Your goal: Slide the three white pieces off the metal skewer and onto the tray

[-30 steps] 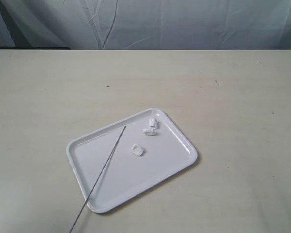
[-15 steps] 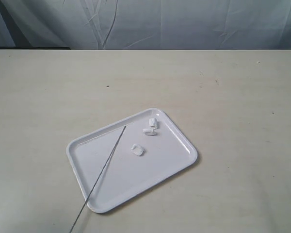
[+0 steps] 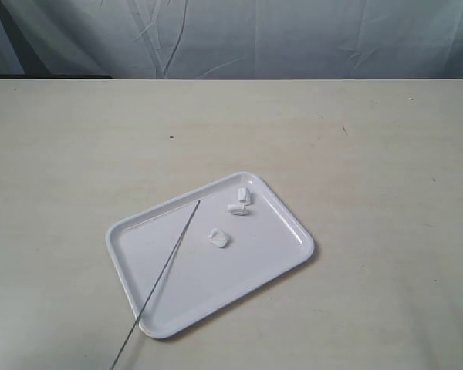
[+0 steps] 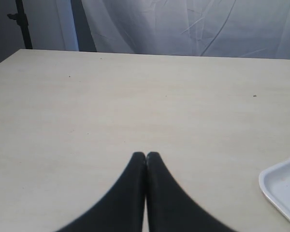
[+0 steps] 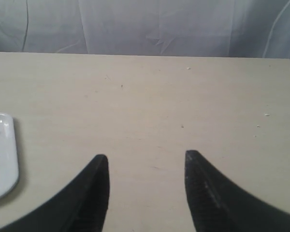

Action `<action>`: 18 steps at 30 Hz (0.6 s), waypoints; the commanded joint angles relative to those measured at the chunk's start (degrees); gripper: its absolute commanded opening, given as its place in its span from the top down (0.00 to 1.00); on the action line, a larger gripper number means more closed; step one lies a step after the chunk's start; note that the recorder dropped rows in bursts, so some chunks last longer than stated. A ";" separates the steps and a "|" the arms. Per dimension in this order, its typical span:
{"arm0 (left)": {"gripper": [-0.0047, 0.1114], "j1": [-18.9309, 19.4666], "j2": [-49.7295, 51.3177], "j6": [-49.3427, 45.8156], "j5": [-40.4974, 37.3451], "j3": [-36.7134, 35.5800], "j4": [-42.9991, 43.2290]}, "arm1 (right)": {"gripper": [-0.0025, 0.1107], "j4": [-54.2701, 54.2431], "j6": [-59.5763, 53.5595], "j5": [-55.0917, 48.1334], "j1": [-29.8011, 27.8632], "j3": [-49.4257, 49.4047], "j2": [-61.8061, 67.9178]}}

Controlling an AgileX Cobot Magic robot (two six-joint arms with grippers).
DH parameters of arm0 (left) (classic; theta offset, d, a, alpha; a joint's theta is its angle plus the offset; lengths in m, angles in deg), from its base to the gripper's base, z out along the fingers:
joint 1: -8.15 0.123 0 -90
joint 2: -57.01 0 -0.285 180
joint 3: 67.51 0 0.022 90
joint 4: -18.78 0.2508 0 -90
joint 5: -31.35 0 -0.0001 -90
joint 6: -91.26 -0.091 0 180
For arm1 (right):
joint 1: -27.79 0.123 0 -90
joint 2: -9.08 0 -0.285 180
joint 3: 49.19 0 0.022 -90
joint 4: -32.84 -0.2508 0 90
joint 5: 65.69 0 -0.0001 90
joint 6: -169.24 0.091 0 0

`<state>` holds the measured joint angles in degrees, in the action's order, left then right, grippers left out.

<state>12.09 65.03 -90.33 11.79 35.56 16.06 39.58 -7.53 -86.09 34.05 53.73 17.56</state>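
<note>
The job looked done.
The three white pieces (image 3: 238, 208) lay loose on the tray (image 3: 239, 270), beside the bare metal skewer (image 3: 156, 284). The left gripper (image 4: 146, 155) was clenched on nothing, and the right gripper (image 5: 145, 162) gaped, empty. Next, I think, the arms only needed to rest.

tray (image 3: 216, 287): glossy white
three pieces (image 3: 238, 208): white (same tone as tray)
metal skewer (image 3: 168, 258): grey
desk (image 3: 370, 154): pale beige, faint specks
left end effector (image 4: 146, 155): black
right end effector (image 5: 146, 162): black
</note>
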 commanded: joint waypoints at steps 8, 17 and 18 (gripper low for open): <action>0.96 -0.07 -0.24 0.04 0.25 -0.29 -0.15 | 0.56 -0.74 -3.22 0.47 0.09 -0.14 -0.34; 0.96 -0.07 -0.24 0.04 0.35 -0.29 0.11 | 0.56 -1.68 -3.22 0.91 0.09 -0.14 -0.34; 0.96 -0.07 -0.24 0.04 0.35 -0.29 0.11 | 0.56 -2.38 -3.22 1.36 0.09 -0.14 -0.34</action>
<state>12.09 65.03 -90.33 11.79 35.56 16.06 38.32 -10.36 -86.09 34.05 53.73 17.56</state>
